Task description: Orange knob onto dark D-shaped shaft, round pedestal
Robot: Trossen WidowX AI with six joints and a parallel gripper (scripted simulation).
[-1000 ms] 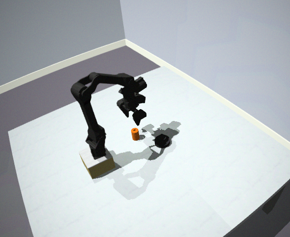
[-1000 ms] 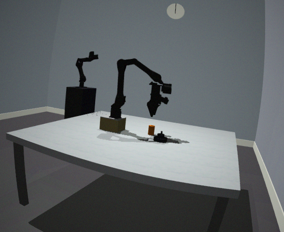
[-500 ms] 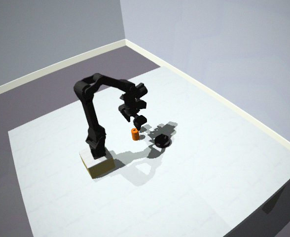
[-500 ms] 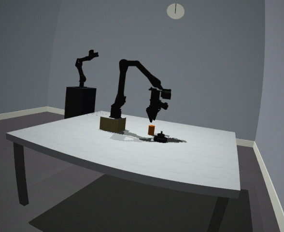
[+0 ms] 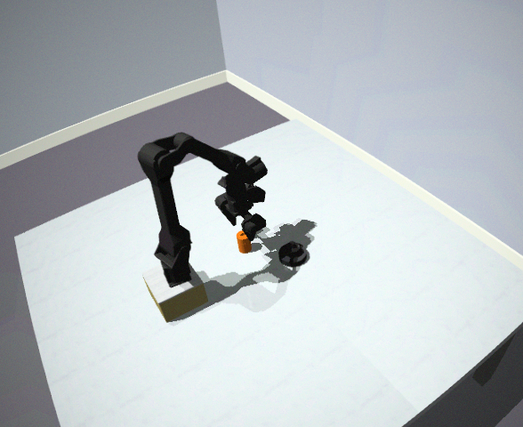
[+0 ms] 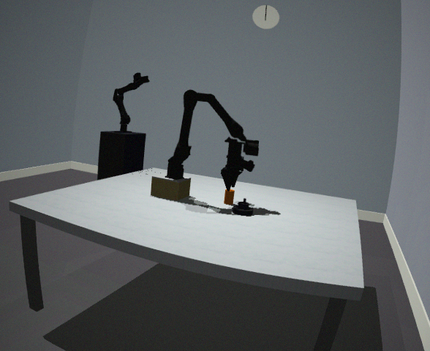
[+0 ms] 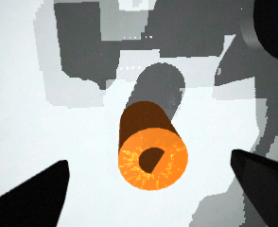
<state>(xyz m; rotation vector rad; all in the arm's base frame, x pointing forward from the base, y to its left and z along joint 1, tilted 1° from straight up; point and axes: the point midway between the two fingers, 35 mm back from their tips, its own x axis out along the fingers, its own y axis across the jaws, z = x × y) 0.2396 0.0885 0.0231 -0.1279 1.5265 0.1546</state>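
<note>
The orange knob (image 5: 244, 243) (image 6: 229, 197) (image 7: 153, 183) stands upright on the table. In the wrist view its D-shaped hole faces up, flat side toward the lower right. My gripper (image 5: 243, 231) (image 6: 229, 189) (image 7: 151, 162) is open and empty, pointing down just above the knob. In the wrist view the fingertips stand on either side of the knob with gaps. The dark round pedestal (image 5: 293, 255) (image 6: 242, 211) (image 7: 277, 28) stands near the knob, partly cut off in the wrist view. Its shaft (image 6: 244, 200) points up; its flat side cannot be made out.
The arm stands on a box-shaped base (image 5: 183, 303) (image 6: 170, 188) on the pale table (image 5: 298, 363) (image 6: 208, 238). Shadows of the arm fall around the knob and pedestal. A second arm (image 6: 121, 107) stands on a dark block (image 6: 121, 154) behind the table.
</note>
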